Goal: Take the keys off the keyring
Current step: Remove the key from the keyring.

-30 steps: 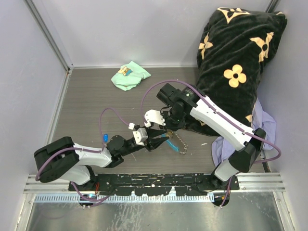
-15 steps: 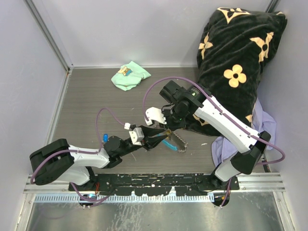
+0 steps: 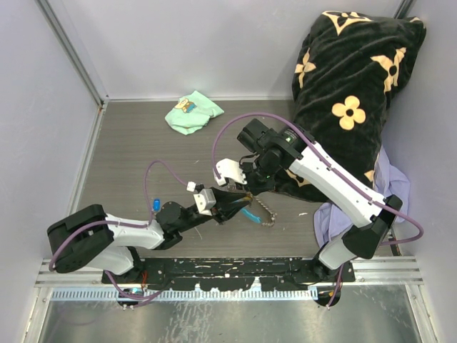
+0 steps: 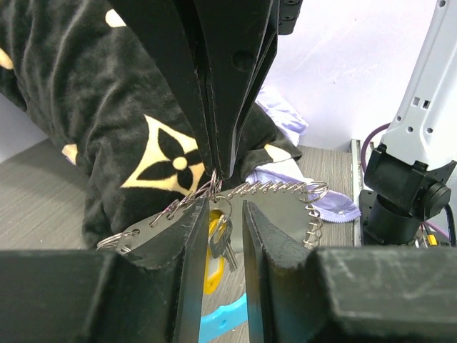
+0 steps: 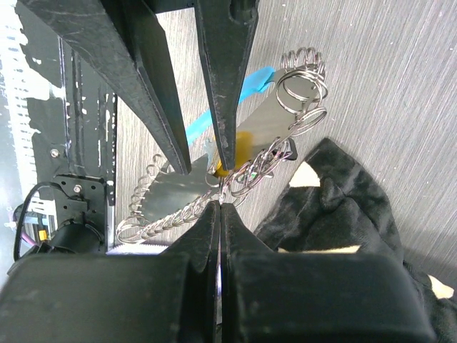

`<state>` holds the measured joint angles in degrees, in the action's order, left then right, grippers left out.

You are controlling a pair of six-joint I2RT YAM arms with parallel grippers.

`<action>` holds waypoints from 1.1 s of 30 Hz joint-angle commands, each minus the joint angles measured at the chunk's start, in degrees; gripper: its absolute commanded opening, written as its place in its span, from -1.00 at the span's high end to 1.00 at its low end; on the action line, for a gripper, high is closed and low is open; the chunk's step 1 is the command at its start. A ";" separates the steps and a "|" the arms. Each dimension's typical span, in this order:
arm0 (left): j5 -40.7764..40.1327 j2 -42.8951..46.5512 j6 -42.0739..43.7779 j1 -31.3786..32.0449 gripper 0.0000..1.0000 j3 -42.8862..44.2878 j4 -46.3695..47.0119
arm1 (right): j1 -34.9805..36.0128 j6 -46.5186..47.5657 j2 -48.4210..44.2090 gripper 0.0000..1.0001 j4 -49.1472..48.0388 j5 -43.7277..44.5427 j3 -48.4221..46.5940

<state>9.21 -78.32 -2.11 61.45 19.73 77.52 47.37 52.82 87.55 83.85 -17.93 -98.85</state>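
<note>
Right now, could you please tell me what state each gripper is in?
Left gripper: open, jaws apart on either side of the hanging keys.
Right gripper: closed, holding the keyring.

Robot lab test cell — grey wood-grain table [image 3: 128,164] is boxed in by plain white wall panels [image 3: 186,43] w/ aluminium frame posts [image 3: 71,50]. At the table's near edge a slotted metal rail [image 3: 407,271] holds the left arm [image 3: 132,230] & right arm [image 3: 328,182] bases — purple cables looping off them.

My left hand [image 4: 223,207] reaches in low, jaws narrowly parted, just beneath my right hand [image 5: 220,207], angled down, pinched closed.
</note>
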 commanded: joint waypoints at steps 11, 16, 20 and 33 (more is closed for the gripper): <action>-0.78 -0.82 -0.60 0.16 0.61 3.21 4.40 | -0.18 0.17 -2.15 0.99 -0.79 -4.10 -2.30; -0.44 -1.19 -0.78 0.17 0.69 3.44 4.40 | -0.18 0.02 -2.03 0.99 -0.90 -4.21 -2.43; -0.34 -1.75 -0.88 0.18 0.68 3.87 4.40 | -0.18 -0.09 -1.79 0.99 -0.97 -4.54 -2.47; -0.73 -2.90 -0.40 0.16 1.00 3.87 4.40 | -0.09 -0.27 -1.76 0.99 -0.97 -5.30 -2.97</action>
<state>8.91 -80.66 -3.11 61.43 22.11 78.37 47.33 52.80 87.55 84.29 -20.29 -98.91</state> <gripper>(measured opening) 0.033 0.031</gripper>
